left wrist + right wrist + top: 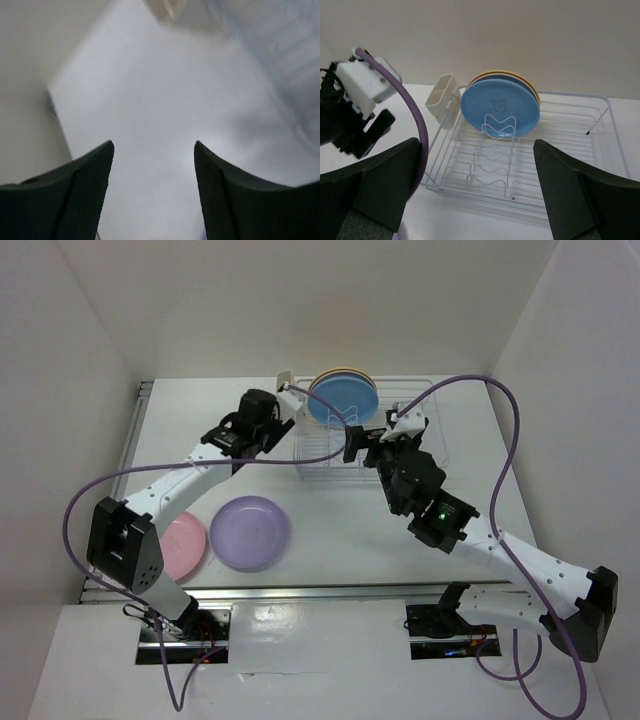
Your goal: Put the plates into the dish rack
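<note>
We start with the white bench point(335, 540), which carries everything here. At its far side sits the dish rack point(322, 452), white wire, lying lengthwise along the back.

On to the plates. The light blue plate point(343, 400) stands upright in the rack's far slots and faces us. Pressed close behind it we see a yellow-orange plate point(506, 73). We cannot tell from the rims whether another plate is wedged between them. Two plates lie flat on the near left of the bench, well apart from the rack: the lilac plate point(250, 532), and just beside it to the left the pink plate point(188, 545), partly hidden under the left arm.

Now the left end effector point(153, 146). It hovers over bare bench near the rack's left end, fingers partly open with nothing between them. The right end effector point(476, 144) hangs at the rack's near side, looking in at the blue plate. It is wide open and carries nothing.

Smallest of all, the cutlery holder point(442, 97) clips onto the rack's left end, just beside the upright plates.
</note>
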Available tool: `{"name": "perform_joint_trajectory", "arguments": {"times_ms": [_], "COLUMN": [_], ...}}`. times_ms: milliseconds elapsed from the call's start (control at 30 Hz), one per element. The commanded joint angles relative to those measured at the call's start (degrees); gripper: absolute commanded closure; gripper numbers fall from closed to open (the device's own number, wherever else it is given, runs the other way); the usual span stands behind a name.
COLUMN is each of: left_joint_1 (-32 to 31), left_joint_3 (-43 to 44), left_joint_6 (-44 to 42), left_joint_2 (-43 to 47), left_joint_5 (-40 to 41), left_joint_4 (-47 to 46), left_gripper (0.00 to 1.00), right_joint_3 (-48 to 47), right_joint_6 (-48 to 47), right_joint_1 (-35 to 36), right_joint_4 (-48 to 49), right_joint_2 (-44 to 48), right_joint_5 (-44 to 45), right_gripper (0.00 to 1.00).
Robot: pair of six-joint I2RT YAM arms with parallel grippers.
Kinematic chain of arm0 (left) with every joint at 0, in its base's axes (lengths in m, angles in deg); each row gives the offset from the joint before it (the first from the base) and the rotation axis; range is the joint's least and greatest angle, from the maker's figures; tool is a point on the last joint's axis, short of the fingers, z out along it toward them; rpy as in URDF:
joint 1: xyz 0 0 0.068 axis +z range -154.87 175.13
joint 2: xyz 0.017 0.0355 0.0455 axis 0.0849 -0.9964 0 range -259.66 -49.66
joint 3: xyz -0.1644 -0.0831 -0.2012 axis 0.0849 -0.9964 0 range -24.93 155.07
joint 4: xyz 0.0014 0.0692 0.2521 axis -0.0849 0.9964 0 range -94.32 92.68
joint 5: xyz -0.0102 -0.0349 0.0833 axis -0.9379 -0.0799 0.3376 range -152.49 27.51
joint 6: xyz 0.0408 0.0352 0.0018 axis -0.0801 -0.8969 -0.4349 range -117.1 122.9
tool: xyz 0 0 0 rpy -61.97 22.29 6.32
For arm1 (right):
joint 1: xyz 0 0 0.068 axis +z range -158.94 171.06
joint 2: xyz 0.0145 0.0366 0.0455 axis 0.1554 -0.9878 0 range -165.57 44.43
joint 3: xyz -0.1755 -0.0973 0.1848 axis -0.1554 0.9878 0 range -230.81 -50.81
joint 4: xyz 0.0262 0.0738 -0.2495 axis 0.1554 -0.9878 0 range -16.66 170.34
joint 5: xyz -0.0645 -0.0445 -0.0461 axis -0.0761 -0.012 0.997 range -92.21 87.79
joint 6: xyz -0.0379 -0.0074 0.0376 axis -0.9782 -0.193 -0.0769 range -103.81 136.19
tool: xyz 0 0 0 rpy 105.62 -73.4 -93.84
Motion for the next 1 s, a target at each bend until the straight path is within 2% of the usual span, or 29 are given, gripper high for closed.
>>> {"name": "perform_joint_trajectory", "arguments": {"times_ms": [0,100,167,233,300,333,467,533,800,967], "left_joint_1": [12.9,19.2,23.1,27.2,27.2,27.2,27.2,27.2,27.2,27.2], "left_joint_3": [3.3,4.2,3.6,7.1,9.8,11.1,15.1,15.1,8.6,-7.8], "left_joint_6": [16.1,15.3,14.8,13.0,9.5,8.1,7.3,7.3,8.7,7.6], "left_joint_2": [1.4,0.0,0.5,-3.2,-5.9,-7.5,-12.7,-13.2,-8.8,0.0], "left_joint_5": [-10.1,-17.8,-19.4,-24.2,-28.1,-36.0,-52.7,-55.2,-51.4,-45.5], "left_joint_4": [23.9,30.2,29.1,31.8,33.4,35.1,40.8,42.8,47.8,43.7], "left_gripper": [0.28,0.29,0.26,0.24,0.24,0.24,0.25,0.25,0.27,0.27], "right_joint_3": [2.3,2.3,2.3,1.8,1.2,1.2,0.6,0.6,-2.7,-1.2], "right_joint_6": [-5.2,-5.2,-5.2,-5.9,-6.5,-7.0,-8.9,-9.5,-7.6,-10.6], "right_joint_1": [-1.9,-1.9,-1.9,-1.9,-1.9,-1.9,-1.9,-1.9,-1.9,-1.9], "right_joint_4": [-6.0,-6.5,-6.5,-6.5,-7.0,-7.0,-6.2,-6.7,-13.1,-12.5], "right_joint_2": [0.1,0.1,0.1,0.1,-0.5,-0.5,0.0,0.6,0.4,0.4], "right_joint_5": [8.4,8.4,8.4,7.9,7.3,7.3,7.5,8.8,7.0,1.9], "right_gripper": [0.0,0.0,0.0,0.0,0.0,0.0,0.0,0.0,0.0,0.0]}}
